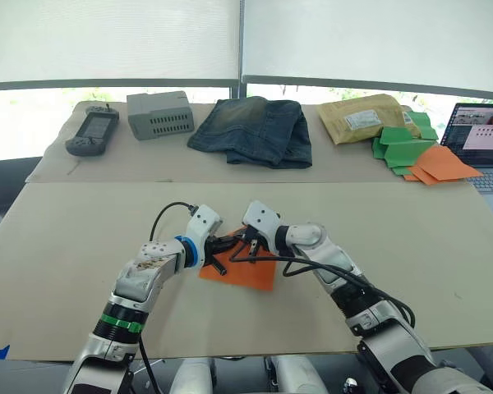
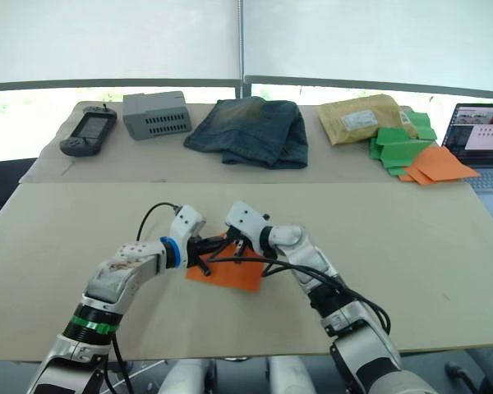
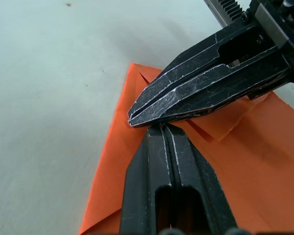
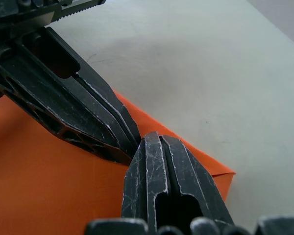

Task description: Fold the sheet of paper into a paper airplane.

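The orange sheet of paper (image 1: pixel 255 275) lies flat on the tan table (image 1: pixel 411 246), well back from the front edge, a little left of centre. It has a small flap (image 3: pixel 220 125) turned over on itself. Both my grippers meet tip to tip over the sheet's far part. My left gripper (image 3: pixel 159 129) comes in from the left, shut, its tips resting on the paper. My right gripper (image 4: pixel 154 139) reaches in from the right, also shut, its tips touching the paper beside the left gripper's tips. Nothing shows between either pair of fingers.
Along the back of the table lie a handheld controller (image 1: pixel 92 131), a grey box (image 1: pixel 160 113), folded jeans (image 1: pixel 255 130), a padded envelope (image 1: pixel 363 116) and a pile of green and orange papers (image 1: pixel 415 148). A laptop (image 1: pixel 485 156) stands open at the far right.
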You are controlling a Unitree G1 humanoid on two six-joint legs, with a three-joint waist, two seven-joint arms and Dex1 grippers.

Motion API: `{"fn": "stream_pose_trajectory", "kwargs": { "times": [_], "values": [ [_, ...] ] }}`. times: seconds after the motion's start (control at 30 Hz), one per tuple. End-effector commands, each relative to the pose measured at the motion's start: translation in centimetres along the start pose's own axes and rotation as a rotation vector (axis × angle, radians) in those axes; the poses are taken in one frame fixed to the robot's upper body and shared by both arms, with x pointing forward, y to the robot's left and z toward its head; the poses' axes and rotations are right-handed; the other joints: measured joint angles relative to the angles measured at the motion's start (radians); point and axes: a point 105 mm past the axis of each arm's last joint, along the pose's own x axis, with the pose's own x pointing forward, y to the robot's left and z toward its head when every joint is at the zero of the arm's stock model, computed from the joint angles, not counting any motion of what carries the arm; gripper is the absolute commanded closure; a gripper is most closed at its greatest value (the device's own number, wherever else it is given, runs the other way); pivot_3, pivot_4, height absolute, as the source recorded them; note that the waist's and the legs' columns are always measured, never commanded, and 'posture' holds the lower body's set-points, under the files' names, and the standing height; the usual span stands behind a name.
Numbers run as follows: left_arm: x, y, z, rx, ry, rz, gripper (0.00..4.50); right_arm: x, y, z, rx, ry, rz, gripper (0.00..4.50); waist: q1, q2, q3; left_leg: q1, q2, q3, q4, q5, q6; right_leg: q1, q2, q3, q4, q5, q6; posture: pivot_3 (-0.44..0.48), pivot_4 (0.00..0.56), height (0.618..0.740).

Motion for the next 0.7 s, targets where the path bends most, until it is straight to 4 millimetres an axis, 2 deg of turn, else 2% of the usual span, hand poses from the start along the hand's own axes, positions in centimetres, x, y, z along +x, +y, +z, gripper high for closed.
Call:
{"fn": "stream_pose_trajectory", "kwargs": {
  "times": [0.03,0.2,0.33,0.53,0.7],
  "values": [
    [0.1,-0.1,0.0,0.007,0.005,-0.001,4.45,0.4,-1.1,-0.4,-0.017,0.038,-0.063,4.5,0.0,0.0,0.0,0.0,0.0,0.0,0.0,0.0,0.0,0.0,0.0,0.0,0.0,0.0,0.0,0.0,0.15,0.728],
    [-0.1,0.8,-1.4,-0.004,0.071,0.052,4.45,-0.1,-2.1,-1.5,-0.002,0.098,-0.099,4.5,0.002,0.0,0.0,0.0,0.0,0.0,0.0,0.0,0.0,0.0,-0.001,0.0,0.0,0.0,0.0,0.0,0.15,0.728],
    [-0.1,0.9,-1.5,-0.007,0.075,0.058,4.45,-0.8,-2.7,-2.0,0.011,0.099,-0.116,4.5,0.005,0.0,0.0,0.0,-0.001,0.0,0.0,0.0,0.0,0.001,-0.001,0.0,0.0,0.0,0.0,0.0,0.15,0.728],
    [-0.1,0.9,-1.5,-0.012,0.072,0.055,4.45,-2.5,-4.8,-3.7,0.053,0.116,-0.198,4.5,0.015,0.0,0.0,0.001,-0.001,0.0,0.0,0.0,0.0,0.001,-0.001,0.0,-0.001,0.0,0.0,0.0,0.15,0.728],
    [-0.1,0.8,-1.5,-0.011,0.069,0.05,4.45,-2.8,-5.4,-4.5,0.074,0.132,-0.227,4.5,0.015,0.0,0.0,0.001,-0.001,0.0,0.0,0.0,0.0,0.002,-0.001,0.0,-0.001,0.0,0.0,0.0,0.15,0.728]
  ]
}}
